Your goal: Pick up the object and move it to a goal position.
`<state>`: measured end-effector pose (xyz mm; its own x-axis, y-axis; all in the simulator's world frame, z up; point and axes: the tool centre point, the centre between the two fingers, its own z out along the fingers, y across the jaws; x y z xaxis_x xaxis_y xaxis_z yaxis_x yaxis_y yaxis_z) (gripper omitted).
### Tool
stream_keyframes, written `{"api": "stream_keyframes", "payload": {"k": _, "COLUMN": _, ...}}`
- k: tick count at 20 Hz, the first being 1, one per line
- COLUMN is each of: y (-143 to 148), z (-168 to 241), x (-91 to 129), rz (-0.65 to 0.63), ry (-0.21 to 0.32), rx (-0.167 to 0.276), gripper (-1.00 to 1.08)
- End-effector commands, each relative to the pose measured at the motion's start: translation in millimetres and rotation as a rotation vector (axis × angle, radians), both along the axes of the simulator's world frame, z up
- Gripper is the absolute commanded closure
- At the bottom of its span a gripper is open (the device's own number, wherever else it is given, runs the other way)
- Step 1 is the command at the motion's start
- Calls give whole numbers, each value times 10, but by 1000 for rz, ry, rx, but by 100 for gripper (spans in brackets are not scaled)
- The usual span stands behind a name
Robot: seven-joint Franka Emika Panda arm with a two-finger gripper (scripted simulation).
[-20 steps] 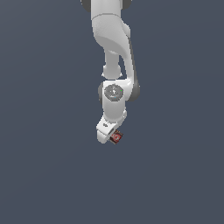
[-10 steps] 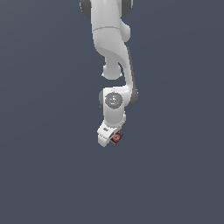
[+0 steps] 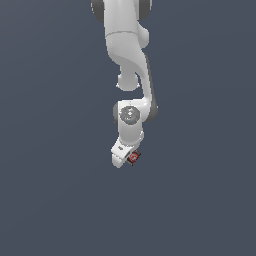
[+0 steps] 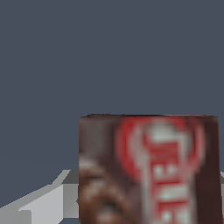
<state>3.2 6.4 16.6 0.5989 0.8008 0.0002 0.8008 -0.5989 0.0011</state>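
Note:
The object is a small flat dark brown box (image 3: 133,157) with a red-and-white label. In the exterior view it sits at the tip of my white arm, held by my gripper (image 3: 128,159), which hangs in mid-frame over the plain grey ground. In the wrist view the box (image 4: 148,170) fills the near part of the picture, label facing the camera, and hides most of the gripper. Only one grey finger (image 4: 48,201) shows beside the box. The jaws are shut on the box.
Only the white arm (image 3: 127,55) reaching down from the exterior view's top and a uniform dark grey surface (image 3: 50,200) all around. No other objects or marker show.
The arm has stretched further down the exterior view, and the gripper has moved down to the box, which has stayed almost where it was. The box is now held.

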Motion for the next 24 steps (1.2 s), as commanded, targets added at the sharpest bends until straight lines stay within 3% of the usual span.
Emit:
{"api": "stream_keyframes", "payload": {"k": 1, "y": 4, "z": -9, "x": -3, "rz": 0, "ry": 1, "rx": 0, "gripper": 108}}
{"api": "stream_keyframes", "payload": {"k": 24, "y": -67, "z": 602, "x": -210, "rz": 0, "ry": 1, "rx": 0, "gripper": 108}}
